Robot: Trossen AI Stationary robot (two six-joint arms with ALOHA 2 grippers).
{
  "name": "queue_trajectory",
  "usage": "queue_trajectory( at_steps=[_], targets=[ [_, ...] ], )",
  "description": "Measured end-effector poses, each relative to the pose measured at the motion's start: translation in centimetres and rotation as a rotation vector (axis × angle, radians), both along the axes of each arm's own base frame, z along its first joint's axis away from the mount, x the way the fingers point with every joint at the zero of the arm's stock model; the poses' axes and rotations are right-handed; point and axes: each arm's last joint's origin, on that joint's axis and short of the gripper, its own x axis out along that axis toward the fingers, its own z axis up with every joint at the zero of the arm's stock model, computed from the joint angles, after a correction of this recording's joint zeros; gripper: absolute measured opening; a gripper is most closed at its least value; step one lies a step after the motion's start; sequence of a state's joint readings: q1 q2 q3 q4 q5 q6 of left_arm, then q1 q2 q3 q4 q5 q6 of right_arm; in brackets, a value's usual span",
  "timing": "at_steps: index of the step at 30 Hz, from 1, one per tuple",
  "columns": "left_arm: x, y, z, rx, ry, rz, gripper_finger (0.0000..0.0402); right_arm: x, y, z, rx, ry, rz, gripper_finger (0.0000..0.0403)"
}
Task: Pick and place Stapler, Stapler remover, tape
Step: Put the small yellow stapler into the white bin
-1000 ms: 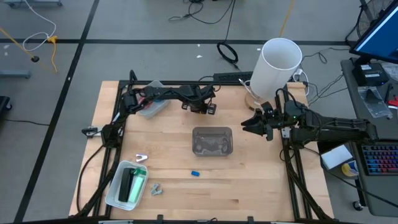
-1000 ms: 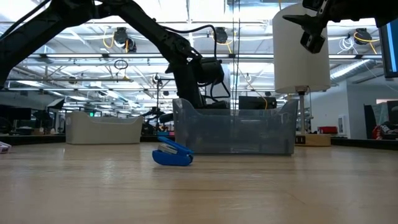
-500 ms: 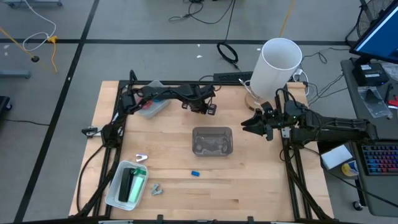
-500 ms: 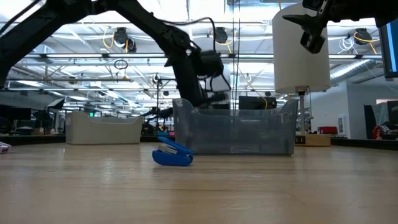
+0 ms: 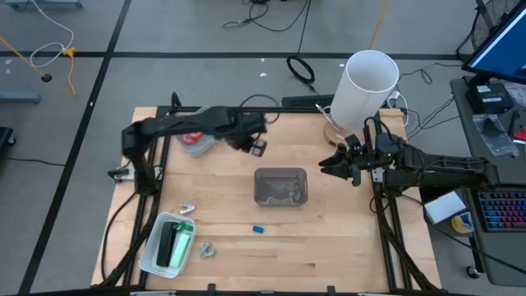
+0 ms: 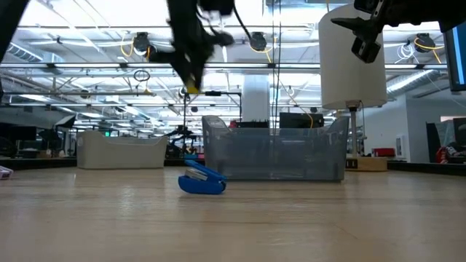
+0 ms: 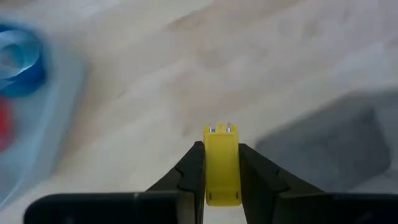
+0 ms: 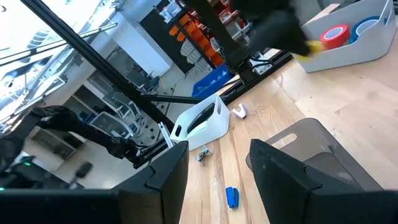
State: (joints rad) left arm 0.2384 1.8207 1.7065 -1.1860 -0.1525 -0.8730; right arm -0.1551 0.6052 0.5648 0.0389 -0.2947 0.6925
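Blue tape roll (image 7: pixel 18 59) blurred, cut by edge.

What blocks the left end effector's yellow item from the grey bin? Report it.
Nothing visible. The left end effector, shut on the yellow item, hangs over bare table beside the open-topped grey bin.

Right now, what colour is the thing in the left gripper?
Yellow object, best in the left wrist view.

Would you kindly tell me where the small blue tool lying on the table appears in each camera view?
High view: small blue tool on the wood, just below the clear bin.
Low view: left of centre, before the bin's left end.
Left wrist view: not in it.
Right wrist view: on bare wood beside the bin.
Shared landmark: the clear bin.
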Motion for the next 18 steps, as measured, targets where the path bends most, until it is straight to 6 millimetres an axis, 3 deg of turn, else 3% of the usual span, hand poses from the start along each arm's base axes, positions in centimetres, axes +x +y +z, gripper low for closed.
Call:
queue_trajectory(
  at_steps=[6,10,18],
  targets=[
    [-4.7,-7.3,3.0,0.029,0.212,0.023,0.0077,0.0,0.0,0.0,0.000,0.002,0.001,0.0167],
    [-6.2,-11.9,3.3,-0.010,0.159,0.011,0.0077,0.0,0.0,0.0,0.001,0.005,0.001,0.0167],
    [-10.1,-20.3,-0.6,-0.200,0.354,0.163,0.0076,0.0,0.1,-0.1,0.002,0.005,0.020,0.0167]
  ],
)
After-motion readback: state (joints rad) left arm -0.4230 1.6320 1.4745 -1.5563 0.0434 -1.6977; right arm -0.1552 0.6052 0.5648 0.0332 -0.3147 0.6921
